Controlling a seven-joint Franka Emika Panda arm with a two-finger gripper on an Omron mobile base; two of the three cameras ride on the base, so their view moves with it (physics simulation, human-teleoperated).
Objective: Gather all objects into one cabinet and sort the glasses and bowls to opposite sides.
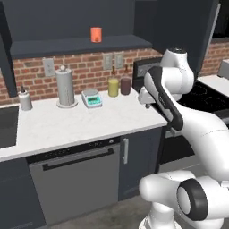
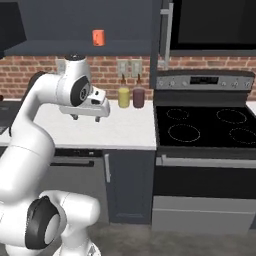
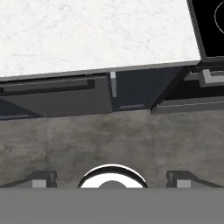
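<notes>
I keep the gripper (image 2: pixel 89 118) over the floor in front of the worktop, jaws spread and empty; a salmon-orange cup (image 2: pixel 98 37), probably on the cabinet's open shelf, waits at 12 o'clock.

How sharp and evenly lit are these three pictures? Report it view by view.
Left base view: soft, slightly blurred; paper towel roll casts a faint shadow on the counter. Right base view: even light, no glare on the stove top. Hand view: flat light, floor texture smeared.
</notes>
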